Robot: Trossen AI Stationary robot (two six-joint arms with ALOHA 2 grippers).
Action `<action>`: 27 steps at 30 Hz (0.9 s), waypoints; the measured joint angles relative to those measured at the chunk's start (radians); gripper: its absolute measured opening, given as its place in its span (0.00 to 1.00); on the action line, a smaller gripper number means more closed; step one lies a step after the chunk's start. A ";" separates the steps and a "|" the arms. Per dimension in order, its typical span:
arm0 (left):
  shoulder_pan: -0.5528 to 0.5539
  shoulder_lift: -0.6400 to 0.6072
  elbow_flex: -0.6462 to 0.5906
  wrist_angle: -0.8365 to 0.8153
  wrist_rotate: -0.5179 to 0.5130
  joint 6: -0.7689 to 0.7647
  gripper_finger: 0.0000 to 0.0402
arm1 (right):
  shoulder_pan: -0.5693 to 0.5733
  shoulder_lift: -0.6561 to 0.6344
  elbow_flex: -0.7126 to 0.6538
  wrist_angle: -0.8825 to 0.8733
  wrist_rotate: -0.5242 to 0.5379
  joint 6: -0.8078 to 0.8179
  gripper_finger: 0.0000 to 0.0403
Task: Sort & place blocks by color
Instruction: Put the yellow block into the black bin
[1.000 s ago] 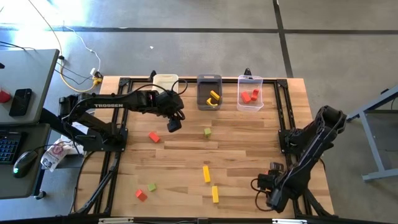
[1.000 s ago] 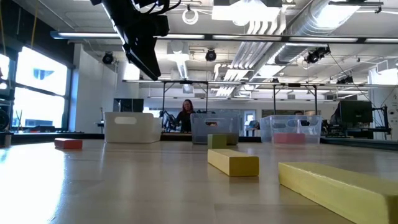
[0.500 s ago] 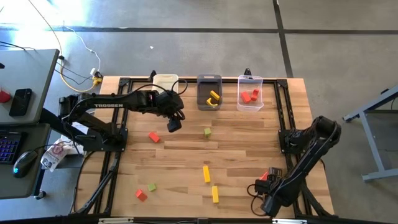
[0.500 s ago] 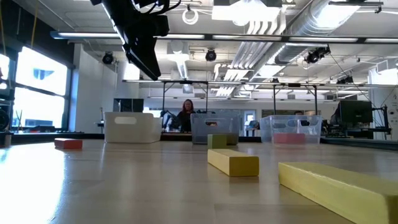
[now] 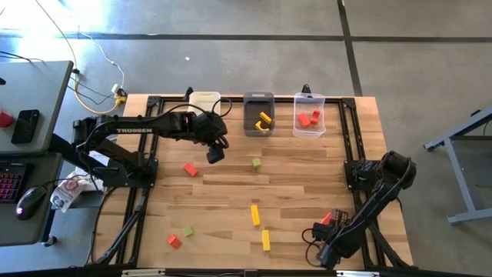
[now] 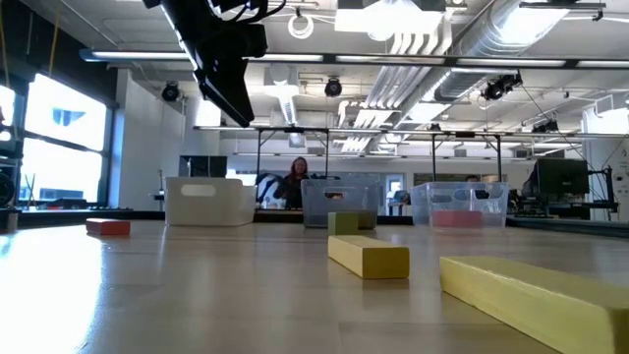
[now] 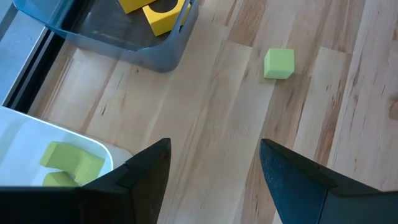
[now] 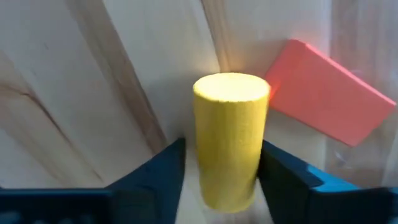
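Observation:
Loose blocks lie flat on the wooden table: two yellow bars [image 5: 255,215] [image 5: 266,240], green cubes [image 5: 256,163] [image 5: 187,231] and red blocks [image 5: 190,169] [image 5: 174,241]. At the near right corner my right gripper [image 8: 222,149] points down, open, one finger on each side of a yellow cylinder [image 8: 230,124] standing on end. A red block [image 8: 326,93] lies flat right beside it. My left gripper [image 7: 214,149] hangs open above the table near the bins, holding nothing. My right gripper's fingers [image 8: 168,168] stand close to the two sides of the yellow cylinder, coming from above. I cannot tell whether they touch it. The cylinder stands upright on the table.
Along the far edge stand a white bin [image 5: 205,101] with green blocks [image 7: 71,160], a dark grey bin [image 5: 259,114] with yellow blocks [image 7: 158,12], and a clear bin [image 5: 309,115] with red blocks. A person [image 6: 298,177] shows far behind the table.
My right gripper has come down toward the table at the near right corner and tipped to point more steeply down. The red block beside it now shows in the high view.

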 joint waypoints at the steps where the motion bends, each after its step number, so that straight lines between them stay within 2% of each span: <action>1: 0.000 0.000 0.000 0.000 0.000 0.000 0.58 | -0.004 0.001 0.000 0.003 -0.006 0.000 0.40; 5: 0.000 0.000 0.000 0.000 0.000 0.000 0.58 | -0.019 0.002 -0.001 0.016 -0.044 -0.015 0.25; 14: 0.000 0.000 0.000 0.000 0.000 0.042 0.58 | -0.041 0.005 0.006 0.022 -0.103 -0.050 0.24; 20: 0.000 0.000 0.000 0.000 0.000 0.075 0.58 | -0.076 0.006 0.053 0.023 -0.041 -0.059 0.24; 27: 0.000 0.000 0.000 0.004 0.000 0.183 0.58 | -0.145 0.006 0.098 -0.013 0.087 -0.069 0.24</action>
